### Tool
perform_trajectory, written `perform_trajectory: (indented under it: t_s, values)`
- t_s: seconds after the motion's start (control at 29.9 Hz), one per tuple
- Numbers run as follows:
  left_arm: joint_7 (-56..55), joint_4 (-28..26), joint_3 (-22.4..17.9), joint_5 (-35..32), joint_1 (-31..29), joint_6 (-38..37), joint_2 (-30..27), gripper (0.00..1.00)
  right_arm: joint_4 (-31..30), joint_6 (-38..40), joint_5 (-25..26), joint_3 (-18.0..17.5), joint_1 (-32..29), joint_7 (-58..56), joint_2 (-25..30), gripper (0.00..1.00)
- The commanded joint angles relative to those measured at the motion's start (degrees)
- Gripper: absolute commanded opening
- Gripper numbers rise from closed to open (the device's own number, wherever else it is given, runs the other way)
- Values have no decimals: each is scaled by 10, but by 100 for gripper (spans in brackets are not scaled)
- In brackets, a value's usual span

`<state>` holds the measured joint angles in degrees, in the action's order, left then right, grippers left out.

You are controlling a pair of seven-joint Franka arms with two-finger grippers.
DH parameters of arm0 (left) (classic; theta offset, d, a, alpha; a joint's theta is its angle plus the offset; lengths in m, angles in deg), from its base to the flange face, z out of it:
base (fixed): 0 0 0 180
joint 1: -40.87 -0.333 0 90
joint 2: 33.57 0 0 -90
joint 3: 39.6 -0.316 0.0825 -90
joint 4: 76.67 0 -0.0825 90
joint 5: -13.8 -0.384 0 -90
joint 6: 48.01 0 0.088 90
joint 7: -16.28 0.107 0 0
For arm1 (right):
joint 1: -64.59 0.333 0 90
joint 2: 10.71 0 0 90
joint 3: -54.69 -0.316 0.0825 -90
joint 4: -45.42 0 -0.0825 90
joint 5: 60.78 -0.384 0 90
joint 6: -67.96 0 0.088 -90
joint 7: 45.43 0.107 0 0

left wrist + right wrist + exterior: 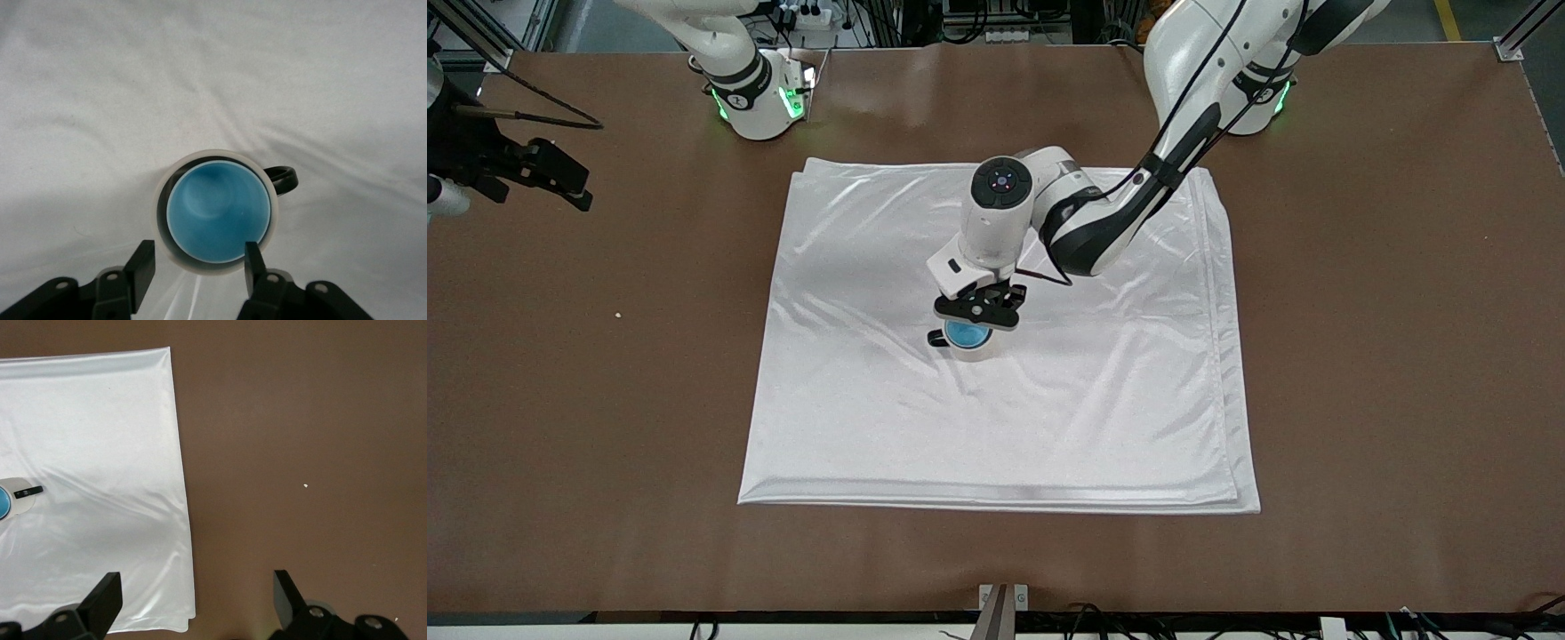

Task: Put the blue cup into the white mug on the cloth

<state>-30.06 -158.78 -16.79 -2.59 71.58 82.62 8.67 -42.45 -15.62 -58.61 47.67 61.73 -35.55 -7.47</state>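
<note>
Item: light-blue tapered handleless cup (pixel 218 212), nested in cream black-handled mug (pixel 175 257) mid-way on white satin cloth (pixel 1103 409), handle at nine o'clock. Left gripper (pixel 197 267) parted astride the rim, holding nothing; you lift straight up. Right gripper (pixel 193 593) wide, waiting.

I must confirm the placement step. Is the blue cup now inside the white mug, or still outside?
Inside. In the left wrist view the blue cup sits upright within the white mug rim; the left gripper is open.

white mug (pixel 15 499) cut by frame edge, left claw (pixel 976 311) below it
</note>
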Motion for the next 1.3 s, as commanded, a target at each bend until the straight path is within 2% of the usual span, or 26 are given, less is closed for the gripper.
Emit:
perform_trajectory:
  t_s: [0.0,0.3,0.6,0.97,1.14,1.27]
  values:
    - [-15,17,-5,-8,1,1,-2,100,-16,-15,-18,29,9,12,12,100]
    - [-13,24,-5,-5,-28,-10,-46,100,-13,-15,-21,49,12,13,6,100]
    - [-10,24,-2,-3,-73,-73,-118,100,-13,-31,-20,65,21,13,2,100]
    - [-1,23,0,22,-155,-108,-188,100,-13,-42,-22,65,18,6,-5,100]
    - [-1,24,-4,34,-162,-170,-212,100,-13,-43,-31,63,20,6,-10,100]
    - [2,28,5,43,-204,-183,-221,100,-12,-48,-31,64,14,2,-15,100]
